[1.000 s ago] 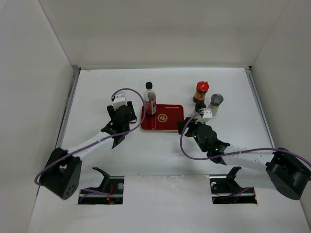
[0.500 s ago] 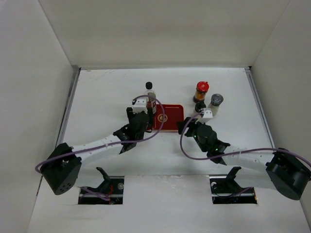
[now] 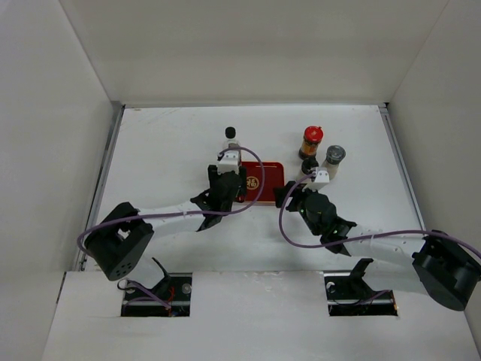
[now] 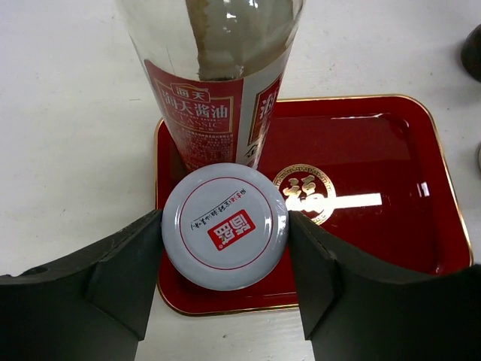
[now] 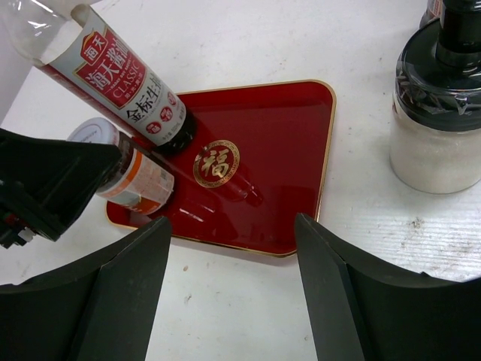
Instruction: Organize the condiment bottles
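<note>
Lowering the jar [image 4: 225,226] squarely is advised: it is clamped by its sides in the left hand [image 4: 225,235] at the tray's [image 4: 391,226] near-left corner, just beside the bottle [image 4: 218,113], which should not be nudged. The right hand [image 5: 231,226] is spread wide, empty.

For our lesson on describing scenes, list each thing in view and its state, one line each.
red tray, flat on the table
tall red-label bottle, upright on the tray, cap on
white-lidded jar, lid on, gripped at the tray's corner
red-capped jar, upright on the table, capped
grey-capped shaker, upright, capped
small pale jar with a black cap, upright, capped
left end effector, shut on white-lidded jar
right end effector, open, empty
</note>
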Robot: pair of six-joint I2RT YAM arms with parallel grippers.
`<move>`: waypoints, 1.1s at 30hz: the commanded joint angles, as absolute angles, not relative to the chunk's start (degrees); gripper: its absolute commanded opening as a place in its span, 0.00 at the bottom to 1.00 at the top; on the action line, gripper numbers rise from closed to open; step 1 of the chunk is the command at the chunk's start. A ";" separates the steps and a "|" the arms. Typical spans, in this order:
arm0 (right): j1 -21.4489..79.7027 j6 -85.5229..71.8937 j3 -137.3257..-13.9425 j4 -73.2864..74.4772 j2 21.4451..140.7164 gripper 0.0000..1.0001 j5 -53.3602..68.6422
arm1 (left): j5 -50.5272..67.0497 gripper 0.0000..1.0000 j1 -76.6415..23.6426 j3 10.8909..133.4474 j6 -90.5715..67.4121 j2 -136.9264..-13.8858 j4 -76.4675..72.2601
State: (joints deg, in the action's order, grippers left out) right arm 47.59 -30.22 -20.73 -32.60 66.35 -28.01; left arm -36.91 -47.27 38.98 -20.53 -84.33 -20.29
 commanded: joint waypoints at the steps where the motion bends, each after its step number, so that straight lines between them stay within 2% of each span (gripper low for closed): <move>1: 47.15 -29.79 -21.27 -35.60 66.18 0.75 -28.21 | -38.14 0.35 -47.24 42.36 -20.57 -83.32 -26.72; 5: 47.24 -29.10 -22.15 -35.07 66.71 0.88 -28.21 | -39.72 0.44 -47.94 42.28 -20.57 -84.90 -26.36; 8: 47.24 -28.04 -22.94 -34.02 65.31 0.95 -28.21 | -39.73 0.62 -48.12 41.66 -20.48 -84.73 -27.07; 13: 46.89 -28.48 -24.78 -30.59 61.79 0.96 -28.30 | -39.38 0.83 -47.24 39.38 -20.30 -80.61 -28.21; 16: 46.27 -29.09 -28.02 -26.82 61.87 0.93 -28.39 | -38.50 0.89 -46.36 38.94 -20.21 -77.36 -27.42; 17: 45.92 -29.18 -29.34 -25.41 61.96 0.89 -28.56 | -38.06 0.90 -46.01 38.67 -20.13 -75.86 -27.33; 19: 44.87 -28.74 -31.72 -22.86 61.88 0.73 -29.61 | -37.36 0.90 -45.13 37.36 -20.13 -72.53 -27.77; 21: 43.29 -28.22 -33.74 -19.88 61.00 0.45 -31.11 | -37.97 0.90 -44.43 35.17 -20.48 -68.84 -28.65; 22: 42.33 -27.86 -34.79 -17.86 60.56 0.37 -32.07 | -38.32 0.90 -43.99 33.59 -20.83 -66.82 -29.70; 24: 40.22 -27.42 -36.73 -13.82 60.12 0.29 -33.74 | -39.28 0.87 -43.20 29.55 -21.62 -62.77 -32.68; 25: 38.82 -27.16 -37.52 -11.80 60.12 0.29 -34.27 | -39.72 0.86 -42.76 27.27 -22.23 -60.93 -34.44; 26: 37.50 -26.81 -38.31 -10.12 60.12 0.31 -34.63 | -40.25 0.86 -41.97 25.25 -22.67 -59.26 -35.93; 27: 35.92 -26.55 -38.84 -8.89 60.29 0.38 -34.98 | -40.51 0.85 -41.53 23.92 -22.94 -58.19 -36.82; 29: 33.36 -26.28 -39.46 -7.39 61.25 0.65 -35.85 | -40.96 0.85 -39.78 20.67 -23.99 -55.65 -38.31; 30: 32.40 -26.11 -39.72 -7.03 62.04 0.74 -36.21 | -41.04 0.86 -38.72 19.26 -24.86 -54.50 -38.93; 33: 30.81 -25.49 -40.95 -5.89 65.81 0.88 -35.34 | -40.61 0.86 -36.35 16.00 -27.59 -52.48 -41.04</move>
